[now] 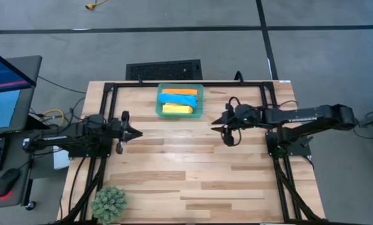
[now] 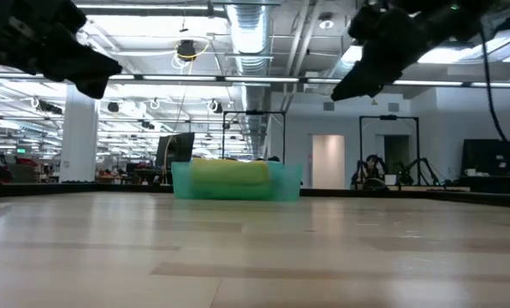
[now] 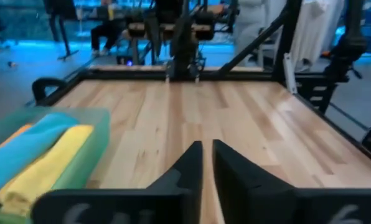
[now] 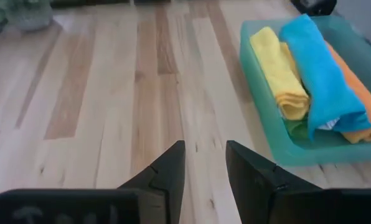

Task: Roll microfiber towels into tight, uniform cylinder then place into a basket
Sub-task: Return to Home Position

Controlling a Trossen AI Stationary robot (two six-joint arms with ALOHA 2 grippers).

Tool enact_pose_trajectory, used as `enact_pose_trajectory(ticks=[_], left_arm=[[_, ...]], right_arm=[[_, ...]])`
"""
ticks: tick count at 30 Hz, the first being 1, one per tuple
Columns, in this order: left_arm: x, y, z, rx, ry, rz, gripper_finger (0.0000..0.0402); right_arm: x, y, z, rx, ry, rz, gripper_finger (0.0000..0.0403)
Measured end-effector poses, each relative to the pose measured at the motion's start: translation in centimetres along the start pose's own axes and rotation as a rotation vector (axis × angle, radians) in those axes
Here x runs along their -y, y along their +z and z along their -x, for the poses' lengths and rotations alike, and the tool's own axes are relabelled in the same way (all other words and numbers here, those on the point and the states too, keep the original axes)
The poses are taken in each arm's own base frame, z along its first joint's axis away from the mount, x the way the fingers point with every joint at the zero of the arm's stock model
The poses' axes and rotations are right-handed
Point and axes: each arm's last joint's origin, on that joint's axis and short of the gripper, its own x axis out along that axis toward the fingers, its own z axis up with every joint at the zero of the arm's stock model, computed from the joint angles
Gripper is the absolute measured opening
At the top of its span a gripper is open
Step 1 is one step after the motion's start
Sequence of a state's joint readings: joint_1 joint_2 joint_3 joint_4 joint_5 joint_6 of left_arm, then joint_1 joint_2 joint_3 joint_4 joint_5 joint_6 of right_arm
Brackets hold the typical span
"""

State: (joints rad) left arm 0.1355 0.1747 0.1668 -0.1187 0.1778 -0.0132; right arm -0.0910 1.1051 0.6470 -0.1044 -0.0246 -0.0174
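The teal basket (image 1: 180, 86) stands at the table's far edge, in the middle. In it lie rolled towels side by side: yellow (image 4: 279, 71), blue (image 4: 322, 74) and orange (image 4: 360, 93), with a bit of green (image 4: 295, 129) under them. My left gripper (image 1: 138, 132) hovers over the table's left part, near side of the basket, pointing right; its fingers (image 3: 192, 165) are shut with only a slit between them and hold nothing. My right gripper (image 1: 216, 124) hovers to the basket's near right, open and empty, slanting down (image 4: 205, 155).
A spiky green plant ball (image 1: 109, 203) sits at the near left corner. Black frame rails (image 1: 105, 94) run along the table's left, right and far sides. Bare wood (image 1: 186, 169) lies between and in front of the grippers. A monitor (image 1: 2, 87) stands off the left edge.
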Motion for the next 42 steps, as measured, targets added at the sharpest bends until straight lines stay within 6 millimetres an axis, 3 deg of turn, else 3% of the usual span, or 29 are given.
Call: enact_pose_trajectory(ticks=[3,17,28,36,42], left_arm=[[0.3,-0.3,0.4,0.033,-0.022,-0.012,0.0005],[1.0,-0.6,1.3,0.057,-0.090,-0.049,0.0000],[1.5,-0.2,1.3,0.101,-0.137,-0.103,0.0000],[1.4,0.4,1.4,0.170,-0.076,-0.207,0.0000],[1.3,0.4,1.4,0.163,-0.059,-0.203,0.0000]], right_arm=[[0.0,-0.8,0.6,0.080,-0.003,-0.001,0.0138],[1.1,-2.4,2.7,0.306,-0.070,0.025,0.0137],[2.8,-4.8,2.4,0.433,-0.158,-0.039,0.0137],[2.6,-6.8,2.3,0.493,-0.148,-0.082,0.0139],[2.3,-9.5,2.3,0.523,-0.134,-0.133,0.0135]])
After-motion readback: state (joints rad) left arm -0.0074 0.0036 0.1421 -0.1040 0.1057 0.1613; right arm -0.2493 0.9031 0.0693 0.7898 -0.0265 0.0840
